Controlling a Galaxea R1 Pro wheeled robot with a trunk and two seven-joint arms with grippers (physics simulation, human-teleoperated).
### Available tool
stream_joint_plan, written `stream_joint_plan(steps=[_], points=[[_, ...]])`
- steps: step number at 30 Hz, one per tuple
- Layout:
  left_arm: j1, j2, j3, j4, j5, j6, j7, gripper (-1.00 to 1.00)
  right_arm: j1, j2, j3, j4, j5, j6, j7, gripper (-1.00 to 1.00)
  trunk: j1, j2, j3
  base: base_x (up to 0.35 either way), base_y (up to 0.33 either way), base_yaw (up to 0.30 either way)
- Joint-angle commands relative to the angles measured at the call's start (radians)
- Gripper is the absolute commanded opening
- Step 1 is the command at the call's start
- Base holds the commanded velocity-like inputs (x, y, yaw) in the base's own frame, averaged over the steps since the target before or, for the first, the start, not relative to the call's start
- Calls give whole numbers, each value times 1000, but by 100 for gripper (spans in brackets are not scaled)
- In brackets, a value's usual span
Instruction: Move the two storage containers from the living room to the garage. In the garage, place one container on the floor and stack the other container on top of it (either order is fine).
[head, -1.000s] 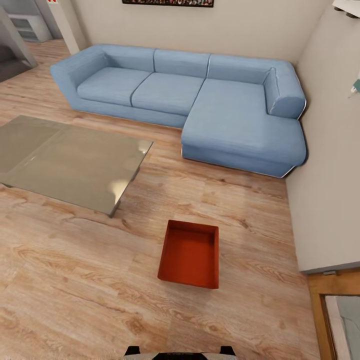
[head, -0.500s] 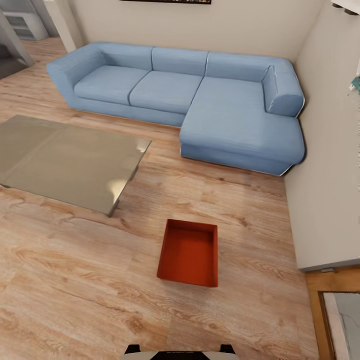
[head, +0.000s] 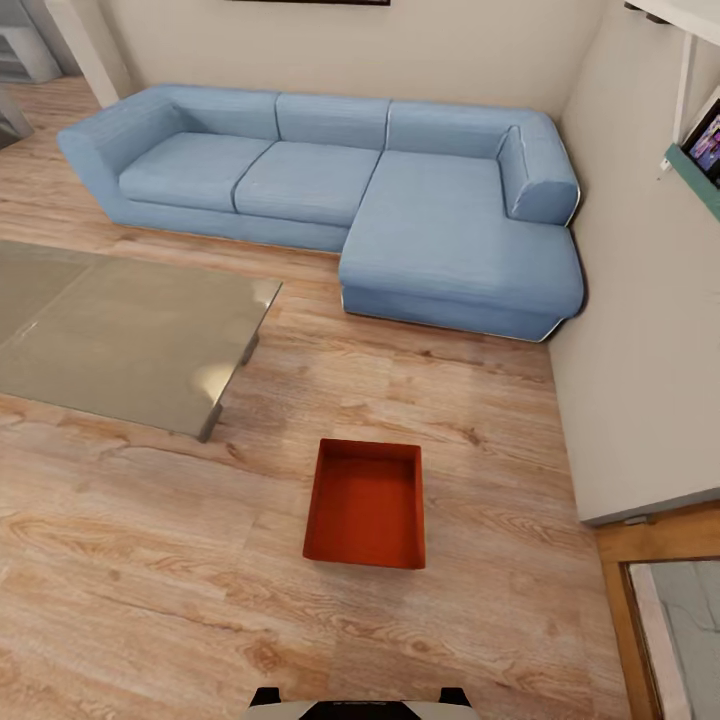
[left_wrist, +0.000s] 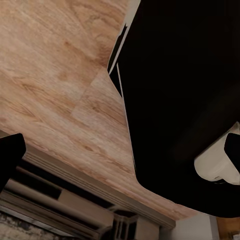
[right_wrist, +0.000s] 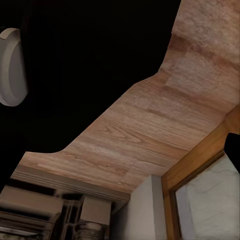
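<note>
Living room, robot on approach: both arms hang tucked beside the robot's dark body (left_wrist: 180, 100), wrist cameras aimed down at the wood-plank floor (head: 130, 560). A dark sliver at the picture's edge in the left wrist view and another in the right wrist view may be fingertips; whether either gripper is wide or narrow cannot be told, and neither is seen holding anything.

Straight ahead of the robot's base (head: 358, 704), near it and a touch left of centre, one storage container (head: 366, 504) sits upright and open-topped on the floor planks, apparently empty. Its long axis runs away from the robot toward the sofa, a short wall facing the base. By this framing it lies roughly between the two arms, so neither is clearly nearer; a two-handed lift across the long walls looks the likely call.

Bare planks separate robot and box; nothing blocks the path. A glass coffee table (head: 120, 340) stands ahead to the left, its near corner well apart from the box. A blue corner sofa (head: 330, 200) lines the far wall. On the right, a beige wall (head: 640, 330) and a wooden frame (head: 625, 600) flank the approach, the tighter side for turning with a load. The task stands at its beginning.
</note>
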Motion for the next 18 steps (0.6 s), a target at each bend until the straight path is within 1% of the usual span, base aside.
stream_joint_plan(steps=[1, 9, 18], points=[[0, 0, -8, 0, 7, -2, 2, 100, -1, 0, 7, 3, -3, -5, -2, 100, 0, -1, -1, 0, 0, -12], [0, 0, -9, 0, 7, -2, 2, 100, -1, 0, 5, 3, -2, -7, -2, 100, 0, -1, -1, 0, 0, -1], [0, 2, -9, 0, 9, -3, 3, 100, -1, 0, 6, 3, -2, -6, -2, 100, 35, -64, -29, 0, 0, 0]])
